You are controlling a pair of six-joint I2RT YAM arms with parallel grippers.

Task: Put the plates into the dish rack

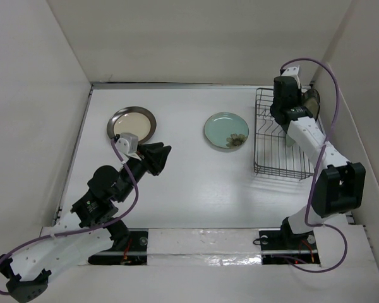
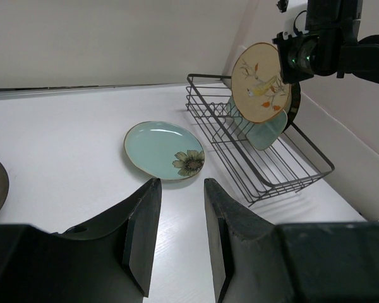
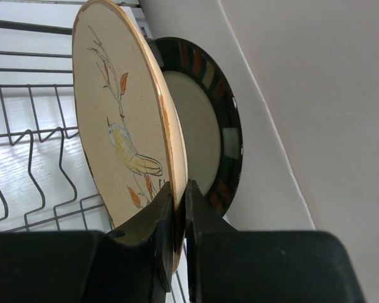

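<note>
Top: black wire dish rack (image 1: 268,148) sits at the far right of the white surface (image 1: 189,196). The round pale-teal flowered plate (image 1: 226,130) and a round dark-rimmed plate with a cream centre (image 1: 132,124) lie flat, not racked. The left tool (image 1: 156,158) is near the dark-rimmed one.

Left wrist: left tool is partly open and empty. The right tool (image 2: 282,58) holds the round cream floral plate (image 2: 259,82) upright over the rack's far end, above the leaning rounded-rectangular pale-teal speckled plate (image 2: 264,134).

Right wrist: right tool is pinched on the cream plate's upper rim only. A second dark-rimmed plate (image 3: 226,126) stands just behind it.

Risks:
- A thin rim grip could let the plate pivot or slip.
- Lowering could clip the dark plate or land on the speckled one, missing the prongs.
</note>
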